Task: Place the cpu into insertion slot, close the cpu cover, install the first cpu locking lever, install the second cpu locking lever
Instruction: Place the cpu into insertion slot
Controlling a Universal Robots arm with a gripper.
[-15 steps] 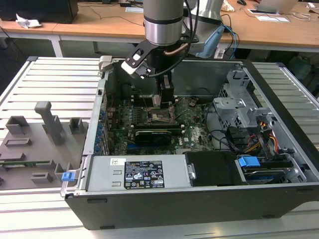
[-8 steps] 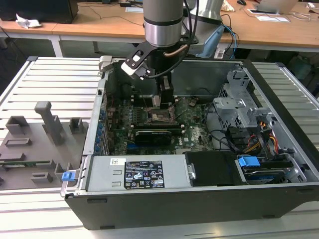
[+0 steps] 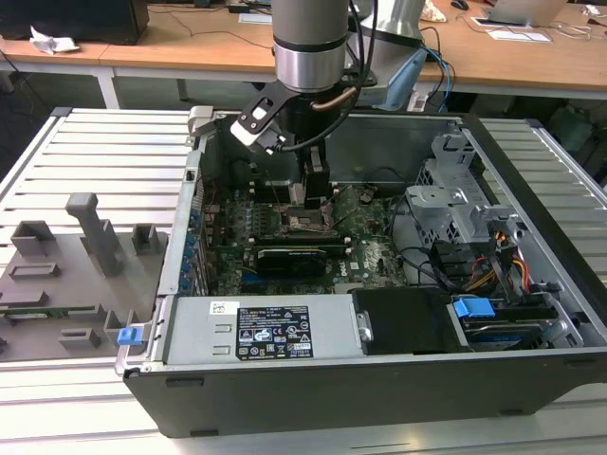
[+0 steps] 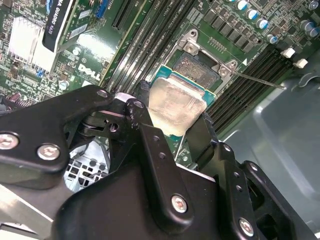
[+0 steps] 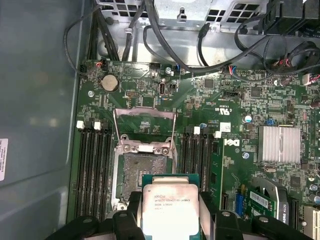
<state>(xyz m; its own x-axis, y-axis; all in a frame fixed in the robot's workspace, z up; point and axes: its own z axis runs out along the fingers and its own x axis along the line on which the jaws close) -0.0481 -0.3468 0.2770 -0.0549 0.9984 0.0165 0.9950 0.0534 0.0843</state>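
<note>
Silvery-beige square metal-topped cpu point(image 4: 176, 107) | black two-finger gripper point(image 5: 170, 202) is clamping it by opposite edges | chip is hovering flat, overlapping the near edge of the square dark silver-rimmed insertion slot point(image 5: 142, 172) just ahead | thin silvery cpu cover point(image 5: 145, 111) is standing open beyond.

Grey metal table point(image 3: 95, 142) with ribbed slats, mild glare on them. A grey plate point(image 3: 57, 284) with upright blocks lies on it at the exterior view's left. Behind it is a long wooden table point(image 3: 190, 52) on a white leg point(image 3: 109, 87), carrying a black box point(image 3: 85, 19), crumpled white paper point(image 3: 49, 41) and flat papers point(image 3: 517, 35). Light is even, shadows soft.
</note>
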